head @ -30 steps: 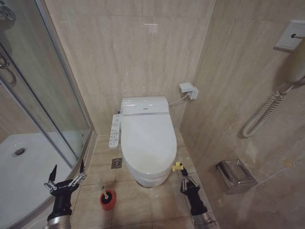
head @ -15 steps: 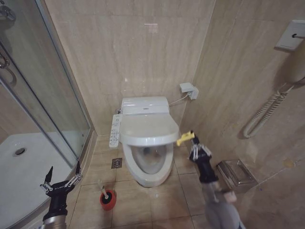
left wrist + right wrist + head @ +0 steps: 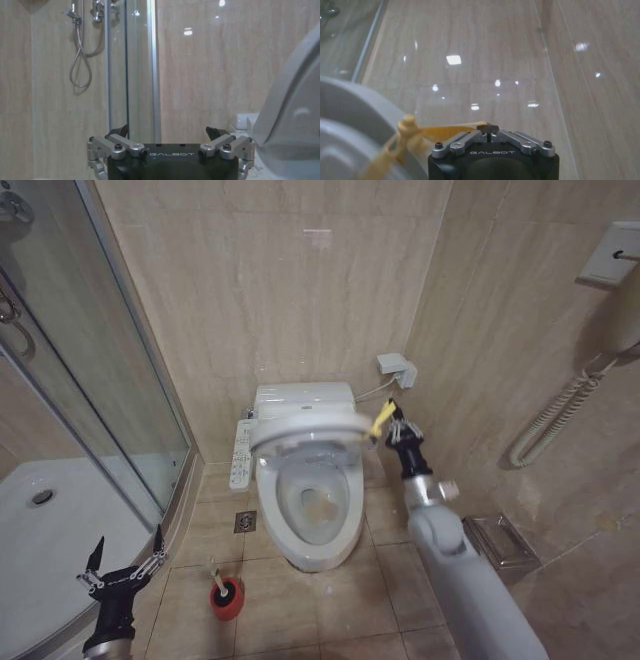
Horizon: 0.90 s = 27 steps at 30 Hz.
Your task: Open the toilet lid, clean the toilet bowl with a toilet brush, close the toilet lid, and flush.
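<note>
Head view: right gripper (image 3: 391, 425) is pinching the yellow strap (image 3: 381, 420) at the rim of the toilet lid (image 3: 306, 432), beside the toilet's right edge, and is holding the lid partly raised, tilted well short of upright. Below it the toilet bowl (image 3: 318, 505) is lying exposed, with a yellow-brown stain at its bottom. The toilet brush (image 3: 214, 576) is standing in its red holder (image 3: 227, 599) on the floor tiles in front of the toilet's left corner, untouched. Left gripper (image 3: 121, 563) is hovering low near the shower tray's (image 3: 40, 530) edge with its fingers spread wide and nothing between them.

Left wrist view: that gripper's two fingers are standing apart over bare wall and shower glass (image 3: 135, 71), while the lid's curved edge (image 3: 290, 108) is rising well off to one side.

Right wrist view: the fingers are closing together on the strap (image 3: 447, 129), which is running taut to the lid's pale rim (image 3: 355, 112).

Lifting well probably means following the hinge's arc, up and back toward the tank (image 3: 303, 398), rather than pulling straight outward, which would load the thin strap and could let it slip. Letting go is wisest only when the lid is leaning back past upright; dropped sooner, it would likely fall shut.
</note>
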{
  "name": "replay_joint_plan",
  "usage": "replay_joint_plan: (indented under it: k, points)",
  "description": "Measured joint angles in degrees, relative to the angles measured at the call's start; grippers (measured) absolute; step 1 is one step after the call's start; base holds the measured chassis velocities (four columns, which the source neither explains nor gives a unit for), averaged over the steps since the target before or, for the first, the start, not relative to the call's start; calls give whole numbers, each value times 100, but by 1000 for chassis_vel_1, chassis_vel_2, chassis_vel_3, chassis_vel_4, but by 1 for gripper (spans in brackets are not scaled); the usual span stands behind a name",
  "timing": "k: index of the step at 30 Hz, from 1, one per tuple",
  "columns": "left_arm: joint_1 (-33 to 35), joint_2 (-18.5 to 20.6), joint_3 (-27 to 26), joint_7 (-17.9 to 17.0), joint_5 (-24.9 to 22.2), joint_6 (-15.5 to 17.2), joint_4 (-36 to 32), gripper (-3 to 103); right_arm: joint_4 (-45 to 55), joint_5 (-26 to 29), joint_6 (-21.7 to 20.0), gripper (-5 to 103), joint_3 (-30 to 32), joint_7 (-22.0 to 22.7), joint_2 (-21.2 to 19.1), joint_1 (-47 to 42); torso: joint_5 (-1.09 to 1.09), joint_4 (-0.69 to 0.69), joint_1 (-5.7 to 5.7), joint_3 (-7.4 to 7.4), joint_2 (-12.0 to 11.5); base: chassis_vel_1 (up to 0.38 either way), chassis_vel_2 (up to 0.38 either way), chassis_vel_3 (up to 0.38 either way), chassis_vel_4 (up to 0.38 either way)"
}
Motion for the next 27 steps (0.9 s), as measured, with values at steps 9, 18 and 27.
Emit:
replay_joint_plan:
  k: [9,18,27]
  points:
    - [-94,-112,-11,1,91,72,105,100,-1275,275,-17,0,-435,-143,-333,1378,0,-2,0,0,0,0,0,0,0]
    - [-127,94,-34,1,65,207,28,100,-3275,226,-163,0,-484,-490,98,2943,0,0,0,0,0,0,0,0,0]
    - [-154,177,5,2,10,176,96,100,-4334,69,-309,0,-438,-774,341,3688,1,-3,1,0,0,0,0,0,0]
